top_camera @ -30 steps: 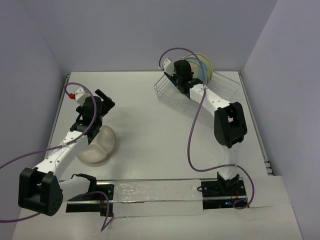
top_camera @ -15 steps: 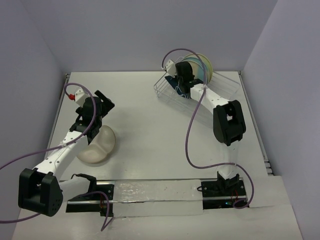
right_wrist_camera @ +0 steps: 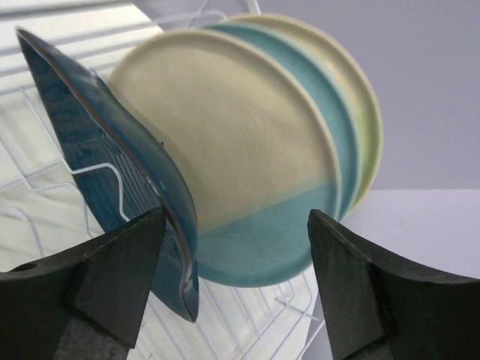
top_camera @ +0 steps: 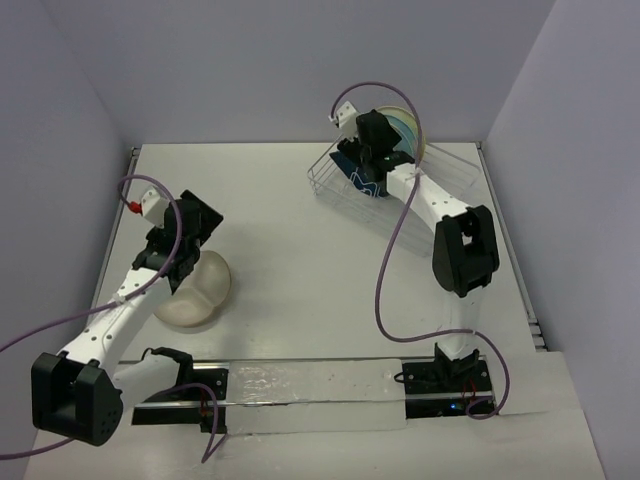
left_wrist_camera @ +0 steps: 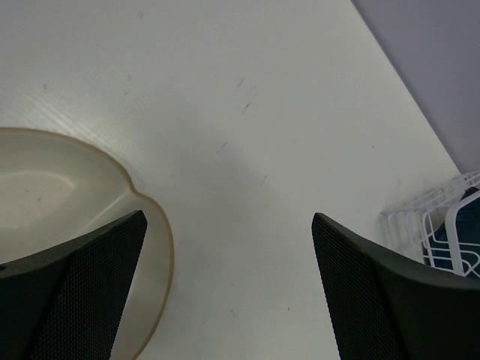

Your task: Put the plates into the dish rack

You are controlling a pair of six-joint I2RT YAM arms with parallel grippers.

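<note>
White tabletop [top_camera: 300, 250] is filling the overhead view, and two white-and-black arms are rising from a mounting rail [top_camera: 300, 385] at its near edge. Nearest, on the left, the left arm [top_camera: 110, 320] is slanting up and away from its base, with its wrist bending over a cream divided plate [top_camera: 205, 295] that is lying flat on the table. The left gripper [top_camera: 195, 220] is hanging near the plate's far rim — its fingers [left_wrist_camera: 82, 292] are standing wide apart and holding nothing. From the wrist camera, the plate's curved rim is showing beside the left-hand finger, and bare table is lying between the two.

Farther back on the right, the right arm [top_camera: 455, 250] is standing tall from its base, then reaching away and leftwards toward the far edge. Its wrist is angling down over the dish rack [top_camera: 450, 170], a white wire basket sitting at the far right of the table. The right gripper [top_camera: 368, 160] is hanging at the rack's left end with its fingers spread — nothing is clamped between them. From that wrist, a dark blue leaf-shaped dish [right_wrist_camera: 97, 150] is standing on edge in the wires just beside one finger; whether they are touching is unclear. Behind it, three round plates [right_wrist_camera: 240, 172] are standing upright in a row, the nearest cream and pale blue, the farthest edged in pale green.
</note>
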